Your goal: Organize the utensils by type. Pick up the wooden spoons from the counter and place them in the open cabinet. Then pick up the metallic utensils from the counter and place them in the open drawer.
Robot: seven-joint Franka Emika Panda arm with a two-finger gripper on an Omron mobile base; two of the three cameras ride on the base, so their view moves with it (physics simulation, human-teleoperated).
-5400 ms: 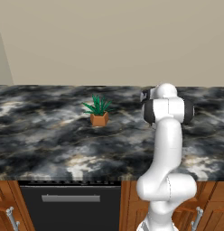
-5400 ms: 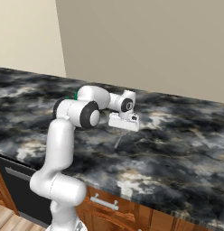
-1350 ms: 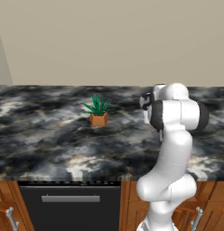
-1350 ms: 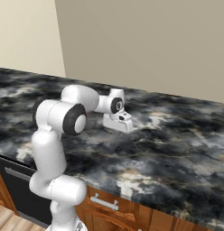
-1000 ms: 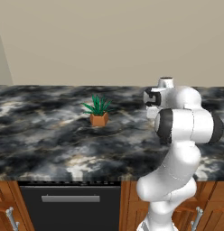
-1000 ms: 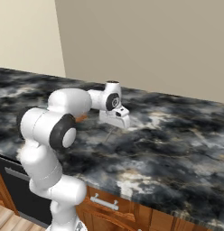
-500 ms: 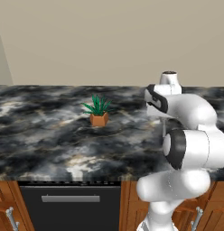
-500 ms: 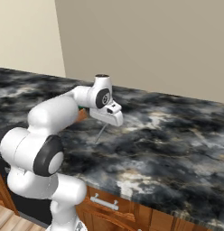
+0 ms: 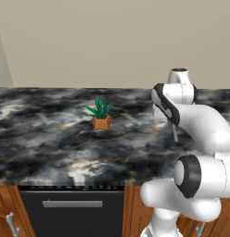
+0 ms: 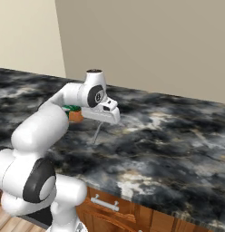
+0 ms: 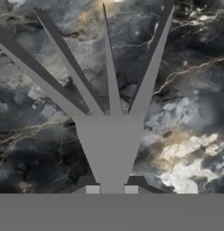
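Carrying a grey metal fork [image 11: 109, 135] over the counter [image 10: 178, 154], the gripper [image 10: 107, 118] is clamped on the fork's head end, tines fanning toward 12 o'clock in the hand view. In the right base view the fork is hanging as a thin grey sliver below the hand, tip pointing down at the black marbled stone, apparently clear of it, though contact cannot be ruled out. The grip near the tines probably leaves the handle free to go into the drawer first. From the left base view the gripper [image 9: 171, 121] is sitting at about 3 o'clock of a small potted plant [image 9: 101, 114], well apart from it. The arm is bending wide over the counter, likely mid-transfer. No open drawer or cabinet is in view, so the drop point cannot be judged.
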